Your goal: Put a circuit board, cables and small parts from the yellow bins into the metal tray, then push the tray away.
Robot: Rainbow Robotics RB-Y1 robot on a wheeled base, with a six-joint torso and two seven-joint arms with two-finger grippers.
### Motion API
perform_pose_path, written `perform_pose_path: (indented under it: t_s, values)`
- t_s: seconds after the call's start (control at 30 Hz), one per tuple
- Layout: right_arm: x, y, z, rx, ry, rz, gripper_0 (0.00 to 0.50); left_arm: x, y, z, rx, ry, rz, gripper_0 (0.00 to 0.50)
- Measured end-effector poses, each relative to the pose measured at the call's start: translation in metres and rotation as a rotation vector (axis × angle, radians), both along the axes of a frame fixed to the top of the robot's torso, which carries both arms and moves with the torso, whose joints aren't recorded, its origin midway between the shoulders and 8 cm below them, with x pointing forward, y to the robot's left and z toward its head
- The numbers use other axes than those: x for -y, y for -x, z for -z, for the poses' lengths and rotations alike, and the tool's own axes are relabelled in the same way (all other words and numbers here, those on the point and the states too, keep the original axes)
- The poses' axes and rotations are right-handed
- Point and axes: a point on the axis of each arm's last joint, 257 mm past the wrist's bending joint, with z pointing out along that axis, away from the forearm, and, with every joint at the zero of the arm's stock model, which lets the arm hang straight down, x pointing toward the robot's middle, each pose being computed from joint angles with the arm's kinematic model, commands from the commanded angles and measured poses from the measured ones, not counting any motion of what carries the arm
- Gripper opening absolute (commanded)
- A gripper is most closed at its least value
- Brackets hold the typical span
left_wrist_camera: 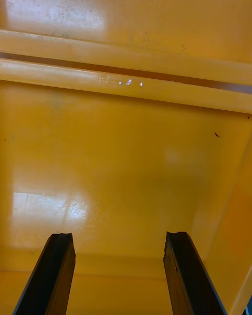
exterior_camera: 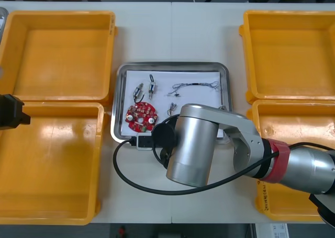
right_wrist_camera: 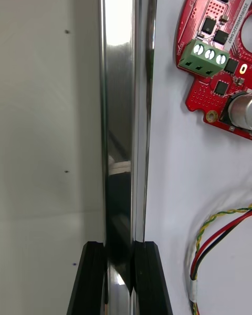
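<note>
Right gripper (right_wrist_camera: 119, 275) clamps the near rim of the metal tray (right_wrist_camera: 122, 110), close to the red circuit board (right_wrist_camera: 218, 58). Left gripper (left_wrist_camera: 119, 273) hangs over a yellow bin (left_wrist_camera: 126, 157), fingers spread apart.

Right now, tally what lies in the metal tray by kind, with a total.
In the metal tray:
Red circuit board: 1
Small metal parts: 2
Cables: 2 showing
Total: 5
The right gripper clamps the tray's near rim; the left gripper hangs open over a yellow bin.
</note>
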Motion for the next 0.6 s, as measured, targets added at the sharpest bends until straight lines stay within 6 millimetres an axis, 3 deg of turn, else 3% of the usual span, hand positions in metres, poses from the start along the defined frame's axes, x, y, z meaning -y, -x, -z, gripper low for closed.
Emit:
perform_pose_path:
  t_s: [0.6]
  values:
    - [0.007, -0.075, -0.05, 0.12, 0.035, 0.039, 0.0, 0.0, 0.0, 0.0, 0.0, 0.0, 0.0, 0.5]
